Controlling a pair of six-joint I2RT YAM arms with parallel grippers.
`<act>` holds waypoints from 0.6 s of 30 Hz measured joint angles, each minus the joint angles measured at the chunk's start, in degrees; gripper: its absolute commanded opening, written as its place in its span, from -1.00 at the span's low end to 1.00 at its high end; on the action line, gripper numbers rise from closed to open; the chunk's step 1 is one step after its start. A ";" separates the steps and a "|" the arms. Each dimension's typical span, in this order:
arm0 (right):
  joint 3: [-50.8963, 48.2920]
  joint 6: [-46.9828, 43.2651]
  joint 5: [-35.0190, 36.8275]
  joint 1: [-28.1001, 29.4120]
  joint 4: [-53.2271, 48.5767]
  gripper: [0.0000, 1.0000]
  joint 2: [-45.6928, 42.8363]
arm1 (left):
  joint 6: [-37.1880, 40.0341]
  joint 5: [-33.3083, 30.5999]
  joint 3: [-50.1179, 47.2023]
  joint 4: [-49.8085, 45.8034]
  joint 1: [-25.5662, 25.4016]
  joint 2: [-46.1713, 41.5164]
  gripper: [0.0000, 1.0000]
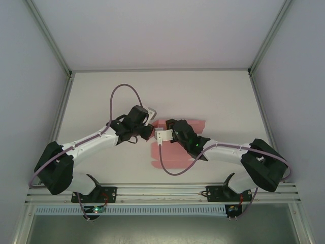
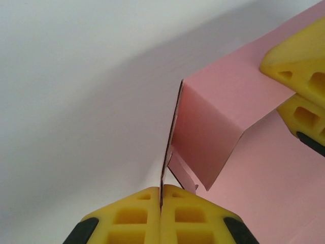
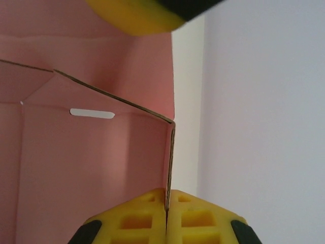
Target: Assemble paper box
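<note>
While one pink paper box (image 1: 175, 158) lies partly folded near the middle of the white table (image 1: 218, 96), it is met from both sides by two arms, one gripper on each. Seen from above, the left gripper (image 1: 147, 131) and the right gripper (image 1: 170, 133) are brought close together over the far part of the card, and flat pink sheet is left showing on the near side and to the right.

In the left wrist view, the left gripper (image 2: 161, 195) is seen with its two yellow fingers pressed together on the thin edge of one upright wall of the paper box (image 2: 218, 117). Two more yellow fingers (image 2: 299, 66), those of the right gripper, are seen at the upper right against a raised pink panel.

In the right wrist view, the right gripper (image 3: 167, 199) is likewise closed, one upright edge of the paper box (image 3: 91, 168) being pinched between its two fingers. One narrow white slot (image 3: 92, 113) is cut into the card beside a crease. One yellow finger (image 3: 137, 15) of the left gripper is seen at the top.
</note>
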 measured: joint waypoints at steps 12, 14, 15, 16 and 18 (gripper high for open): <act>-2.29 -6.95 3.87 2.25 13.81 -1.00 7.34 | -0.02 11.08 -2.86 3.23 1.11 -0.07 -1.00; -2.34 -6.14 3.63 2.34 14.27 -1.00 7.37 | -0.15 11.04 -3.10 4.07 0.92 -0.07 -1.00; -2.34 -5.49 3.50 2.29 14.58 -1.00 7.34 | -0.42 11.02 -3.17 4.66 0.87 -0.02 -1.00; -2.34 -4.98 3.48 2.21 14.71 -1.00 7.32 | -0.76 11.04 -3.21 5.31 0.87 0.15 -1.00; -2.51 -3.39 3.56 1.99 14.47 -1.00 7.19 | -1.81 11.23 -3.21 6.82 0.81 1.36 -1.00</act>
